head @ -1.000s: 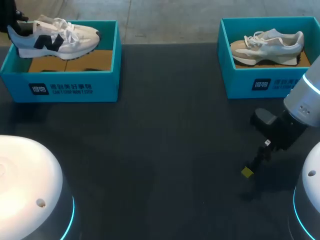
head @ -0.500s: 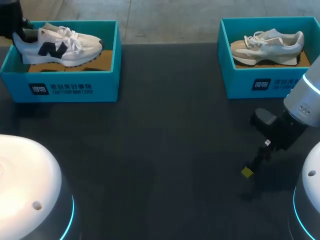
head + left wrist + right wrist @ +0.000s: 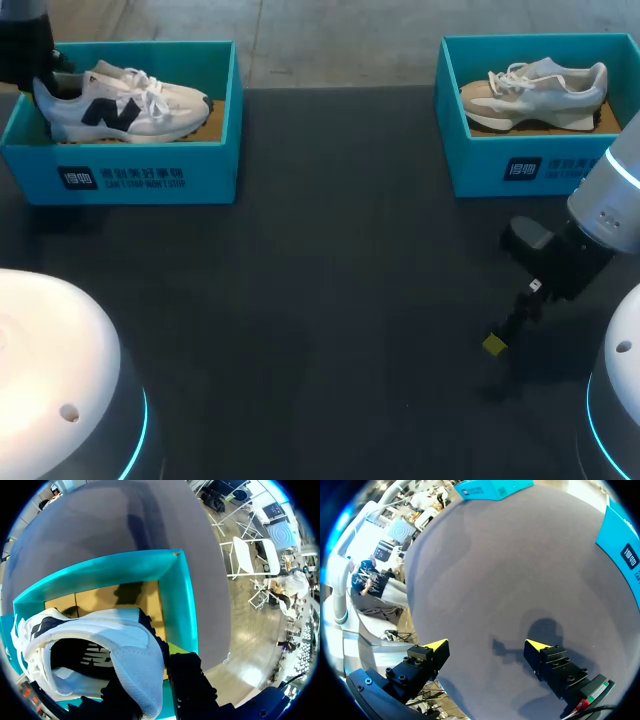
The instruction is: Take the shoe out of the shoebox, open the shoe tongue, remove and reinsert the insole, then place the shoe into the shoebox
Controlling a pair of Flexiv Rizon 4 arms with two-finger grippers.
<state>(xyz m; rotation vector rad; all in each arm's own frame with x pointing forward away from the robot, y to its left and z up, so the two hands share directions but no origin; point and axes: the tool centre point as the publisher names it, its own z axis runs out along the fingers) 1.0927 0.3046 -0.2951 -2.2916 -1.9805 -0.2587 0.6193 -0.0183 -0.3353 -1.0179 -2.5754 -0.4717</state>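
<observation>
A white sneaker with a dark side logo sits low inside the left teal shoebox, its toe pointing right. My left gripper is at the box's far left end, shut on the shoe's heel. In the left wrist view the heel collar of the sneaker is pinched between the dark fingers of the left gripper, above the shoebox's brown cardboard floor. My right gripper hangs open low over the table at the front right; in its own view the right gripper holds nothing.
A second teal shoebox at the back right holds a pale grey sneaker. Its corner shows ahead of the right gripper. Dark tabletop stretches between the two boxes and towards the front.
The left gripper has lowered the sneaker into the left shoebox and shifted it slightly right, levelling it. The right arm has not moved.
</observation>
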